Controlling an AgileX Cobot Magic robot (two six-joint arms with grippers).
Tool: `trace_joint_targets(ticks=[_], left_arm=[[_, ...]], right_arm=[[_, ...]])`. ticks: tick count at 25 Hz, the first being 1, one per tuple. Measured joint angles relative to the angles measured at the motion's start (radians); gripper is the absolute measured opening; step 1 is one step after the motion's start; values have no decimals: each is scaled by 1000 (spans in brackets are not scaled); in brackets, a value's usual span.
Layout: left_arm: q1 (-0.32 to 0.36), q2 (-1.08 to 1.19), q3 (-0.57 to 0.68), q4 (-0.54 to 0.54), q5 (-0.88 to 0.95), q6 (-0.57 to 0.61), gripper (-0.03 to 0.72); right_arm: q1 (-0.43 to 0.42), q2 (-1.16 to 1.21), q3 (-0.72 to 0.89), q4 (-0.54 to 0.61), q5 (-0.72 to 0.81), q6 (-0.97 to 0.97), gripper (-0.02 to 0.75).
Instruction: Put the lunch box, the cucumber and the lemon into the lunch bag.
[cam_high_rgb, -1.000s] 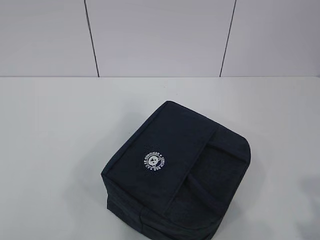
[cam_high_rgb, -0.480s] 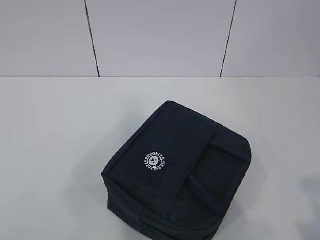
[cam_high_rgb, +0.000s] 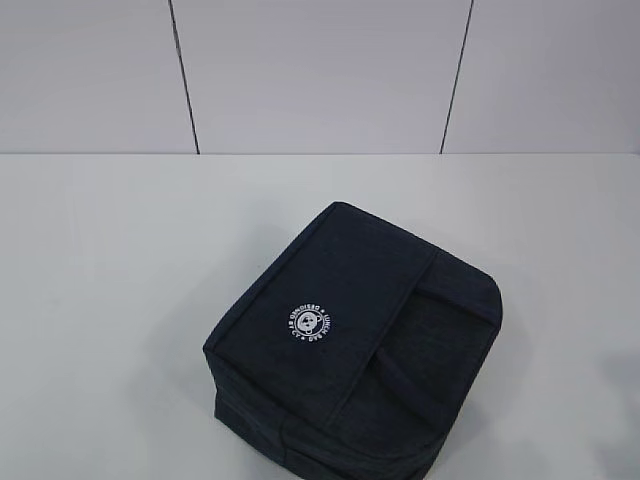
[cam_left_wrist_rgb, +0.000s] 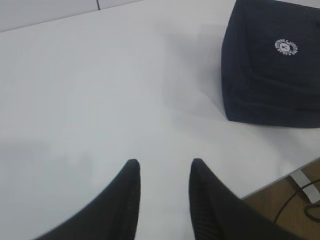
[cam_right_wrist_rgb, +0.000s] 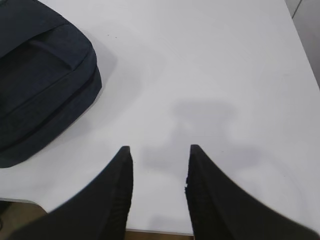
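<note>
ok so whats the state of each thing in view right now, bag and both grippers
lunch bag: closed, lid flap down, resting on the table, nothing touching it
left gripper: open, empty, above bare table, apart from the bag
right gripper: open, empty, above bare table, apart from the bag

A white table (cam_high_rgb: 110, 260) fills the lower two thirds of the exterior view. Behind it, across the top, stands a pale grey panelled wall (cam_high_rgb: 320, 70) (two dark seams split it). Brown floor (cam_left_wrist_rgb: 295, 210) shows at the left wrist view's lower right.
</note>
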Motion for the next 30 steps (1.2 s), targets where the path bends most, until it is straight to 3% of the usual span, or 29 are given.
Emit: trace_joint_targets(ticks=[3, 13, 16, 30], left_arm=[[78, 0, 0, 0, 0, 0, 241], [550, -1, 0, 0, 0, 0, 241], [588, -1, 0, 0, 0, 0, 241], [614, -1, 0, 0, 0, 0, 241]], right_arm=[[-34, 0, 0, -1, 0, 0, 286], [-216, 0, 0, -2, 0, 0, 286], [-216, 0, 0, -4, 0, 0, 286], [21, 0, 0, -4, 0, 0, 287]])
